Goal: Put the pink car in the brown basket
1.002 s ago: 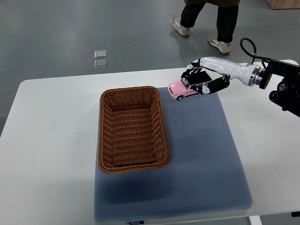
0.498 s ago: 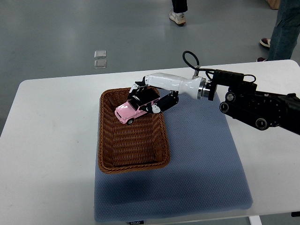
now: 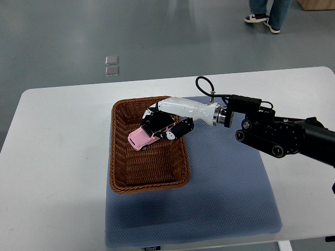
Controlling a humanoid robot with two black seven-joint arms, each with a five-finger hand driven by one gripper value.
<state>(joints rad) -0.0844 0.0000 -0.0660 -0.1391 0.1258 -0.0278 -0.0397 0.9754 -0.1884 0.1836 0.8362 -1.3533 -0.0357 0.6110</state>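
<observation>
The basket (image 3: pixel 148 146) sits on the left part of a blue mat (image 3: pixel 225 178) that covers the middle of the white table (image 3: pixel 52 157). The right arm (image 3: pixel 277 136) comes in from the right edge and reaches over the basket's far right corner. Its hand (image 3: pixel 162 124) is inside the basket's rim, in the far half, with the fingers (image 3: pixel 178 129) curled around the pink car (image 3: pixel 144 136). The car points toward the basket's left wall, nose tilted a little down; it seems to hang just above the woven floor, though contact cannot be made out from this steep angle. The near half of the basket holds nothing but its weave. Beyond the table, on the grey floor, lie two small clear squares (image 3: pixel 111 65), and a person's legs (image 3: pixel 267 13) show at the top edge.
</observation>
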